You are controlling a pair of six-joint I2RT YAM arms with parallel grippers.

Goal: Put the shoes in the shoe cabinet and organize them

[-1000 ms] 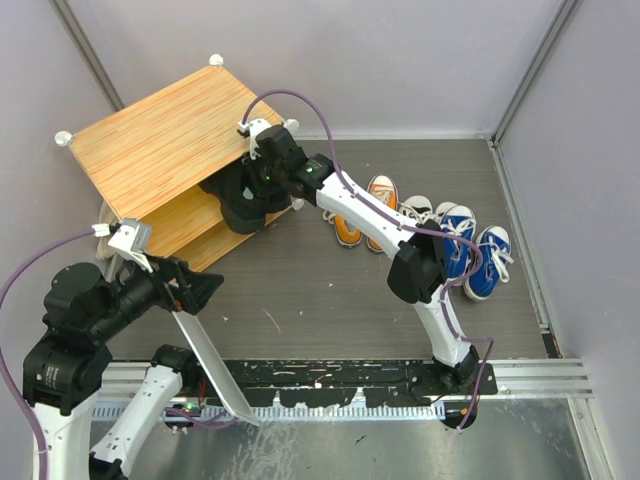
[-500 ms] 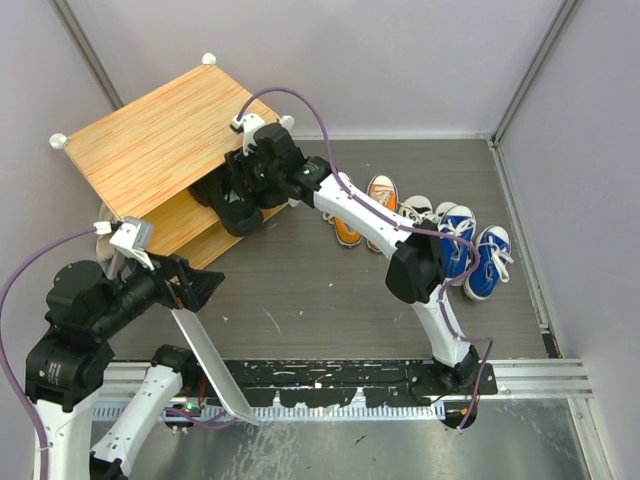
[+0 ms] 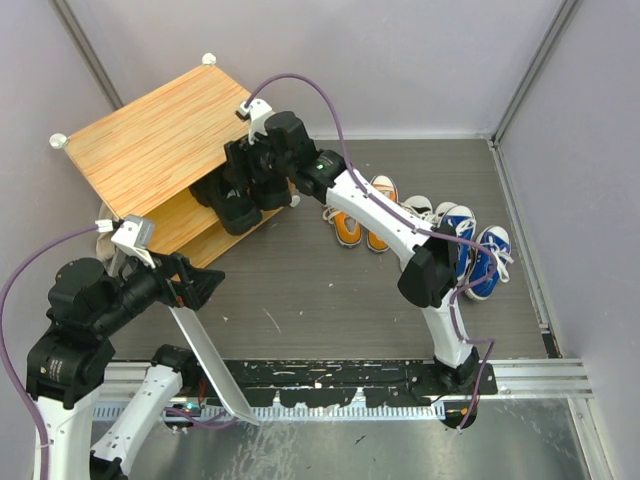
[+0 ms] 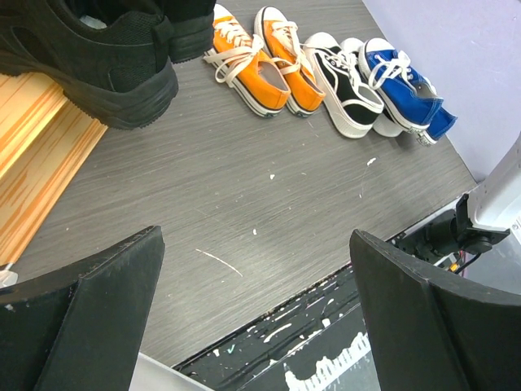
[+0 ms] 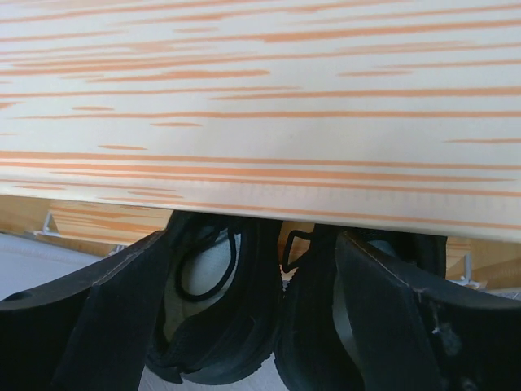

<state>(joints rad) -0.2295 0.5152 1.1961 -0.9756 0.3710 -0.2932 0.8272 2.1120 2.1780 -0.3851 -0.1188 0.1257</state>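
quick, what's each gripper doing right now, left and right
left gripper: open, fingers wide apart, nothing held
right gripper: open, fingers spread, black shoes in the shoe cabinet just ahead, not gripped

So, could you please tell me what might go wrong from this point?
The black shoes jut past the front edge of the lower shelf, so they might tip out. The open right pincer sits close to them just under the cabinet top; pulling back carelessly could drag a shoe or knock the top.

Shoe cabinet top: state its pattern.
The cabinet top is light wood grain with orange streaks, clearest in the right wrist view.
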